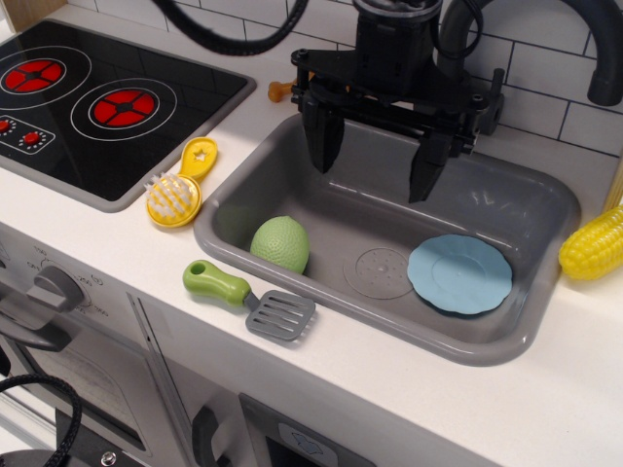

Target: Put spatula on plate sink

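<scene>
The gripper (378, 159) hangs over the far side of the sink (292, 180), fingers spread wide and empty. The spatula (249, 300) lies on the counter (409, 384) just beside the sink's near-left rim; the plate (459, 274) sits inside at right

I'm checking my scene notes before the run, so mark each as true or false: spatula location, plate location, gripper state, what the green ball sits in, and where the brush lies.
1. The spatula lies on the plate. False: it lies on the counter at the front rim of the sink.
2. The plate is inside the sink. True.
3. The gripper is open and empty. True.
4. The green ball sits on the stovetop. False: it is in the sink.
5. The yellow brush lies between stovetop and sink. True.
</scene>
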Motion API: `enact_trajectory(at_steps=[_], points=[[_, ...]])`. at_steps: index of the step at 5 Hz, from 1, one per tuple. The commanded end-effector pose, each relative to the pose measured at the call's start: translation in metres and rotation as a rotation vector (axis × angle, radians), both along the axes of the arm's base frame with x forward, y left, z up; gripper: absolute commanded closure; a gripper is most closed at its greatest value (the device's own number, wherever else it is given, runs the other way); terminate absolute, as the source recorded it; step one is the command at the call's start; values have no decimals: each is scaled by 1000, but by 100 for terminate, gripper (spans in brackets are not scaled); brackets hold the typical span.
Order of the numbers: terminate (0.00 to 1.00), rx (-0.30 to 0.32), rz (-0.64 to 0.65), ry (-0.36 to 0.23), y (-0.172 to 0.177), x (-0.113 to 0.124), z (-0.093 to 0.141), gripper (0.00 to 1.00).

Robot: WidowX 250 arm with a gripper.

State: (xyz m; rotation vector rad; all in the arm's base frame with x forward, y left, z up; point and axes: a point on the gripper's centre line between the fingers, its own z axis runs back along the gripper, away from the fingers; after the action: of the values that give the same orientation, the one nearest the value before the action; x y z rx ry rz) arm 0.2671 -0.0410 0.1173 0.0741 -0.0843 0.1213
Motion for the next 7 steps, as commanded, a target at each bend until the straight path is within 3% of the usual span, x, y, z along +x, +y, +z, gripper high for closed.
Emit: enact_trajectory(at_steps=[1,2,3,4,5,6,7], points=[[0,0,0,0,0,0,0,0],[0,9,-250,-28,8,-8,-4,0],[0,-46,-499,-18,25,-12,-3,0],[0,-98,-744,66,39,-17,-9,0],[0,-110,-990,145,50,-30,-14,0],[0,-28,-1235,167,59,-50,-21,0],[0,50,-1364,154,71,-58,-33,0]])
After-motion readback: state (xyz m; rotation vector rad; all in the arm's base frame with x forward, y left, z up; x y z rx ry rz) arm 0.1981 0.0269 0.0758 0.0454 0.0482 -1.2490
